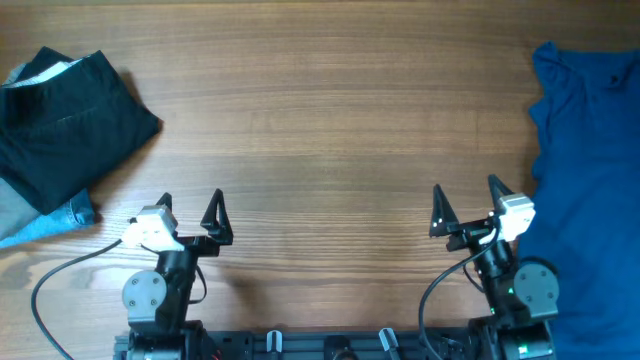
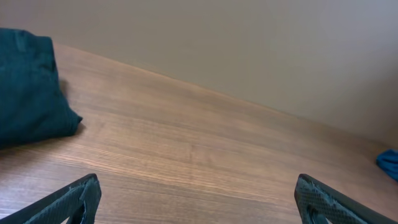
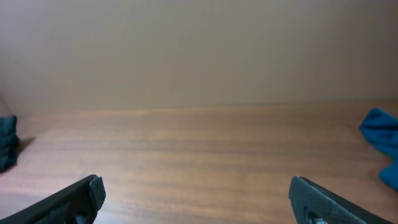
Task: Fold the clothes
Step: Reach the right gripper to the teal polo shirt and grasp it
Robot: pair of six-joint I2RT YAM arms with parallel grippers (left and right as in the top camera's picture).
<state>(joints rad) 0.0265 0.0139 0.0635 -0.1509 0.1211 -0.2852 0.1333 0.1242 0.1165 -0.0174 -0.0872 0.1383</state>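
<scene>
A royal-blue shirt (image 1: 590,150) lies crumpled at the table's right edge; its edge shows in the right wrist view (image 3: 382,140) and a corner in the left wrist view (image 2: 390,163). A folded black garment (image 1: 65,120) rests at the far left, also seen in the left wrist view (image 2: 28,87). My left gripper (image 1: 190,205) stands open near the front edge, over bare wood (image 2: 196,186). My right gripper (image 1: 467,200) is open too, just left of the blue shirt, nothing between its fingers (image 3: 196,186).
A light-blue cloth (image 1: 45,225) pokes out under the black garment at the left edge. The wooden table (image 1: 330,120) stretches between the two piles. A plain wall (image 3: 199,50) rises behind the table's far edge.
</scene>
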